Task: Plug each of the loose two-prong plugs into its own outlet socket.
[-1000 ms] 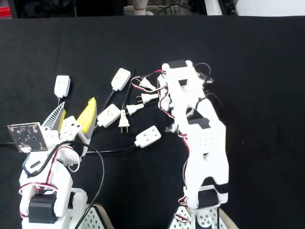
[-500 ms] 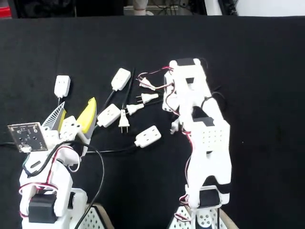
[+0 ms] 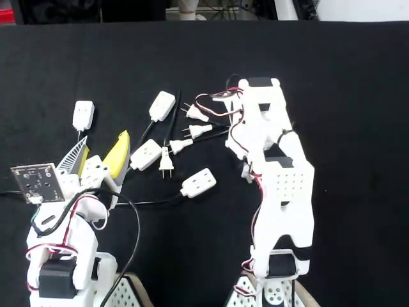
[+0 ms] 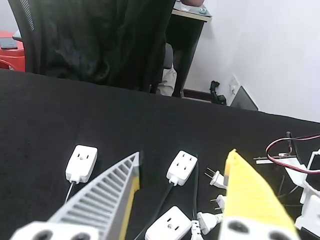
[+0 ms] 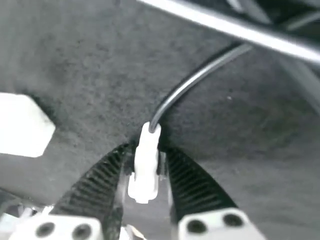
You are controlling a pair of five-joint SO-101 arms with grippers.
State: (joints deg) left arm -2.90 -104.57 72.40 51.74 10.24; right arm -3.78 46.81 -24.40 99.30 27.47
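Several white two-prong plugs point(image 3: 199, 132) lie on the black table among white outlet sockets point(image 3: 162, 105). My right arm point(image 3: 271, 128) stands just right of the plugs, its gripper hidden under it. In the right wrist view the right gripper point(image 5: 147, 150) is shut on a white plug point(image 5: 145, 172) with a black cord, close above the cloth. My left gripper point(image 3: 103, 137) hovers open at the near left with nothing between its grey and yellow fingers. Ahead of the left gripper point(image 4: 183, 154) lie three sockets point(image 4: 81, 162) and several plugs point(image 4: 215, 177).
More sockets lie at the far left point(image 3: 83, 115), in the middle point(image 3: 146, 155) and nearer the front point(image 3: 198, 182), joined by black cords point(image 3: 153, 201). A pale socket corner point(image 5: 22, 125) sits beside the right gripper. Bare black cloth spreads right of the right arm.
The right arm has shifted to the right, away from the cluster of plugs. The left arm and the plugs on the table have stayed in place.
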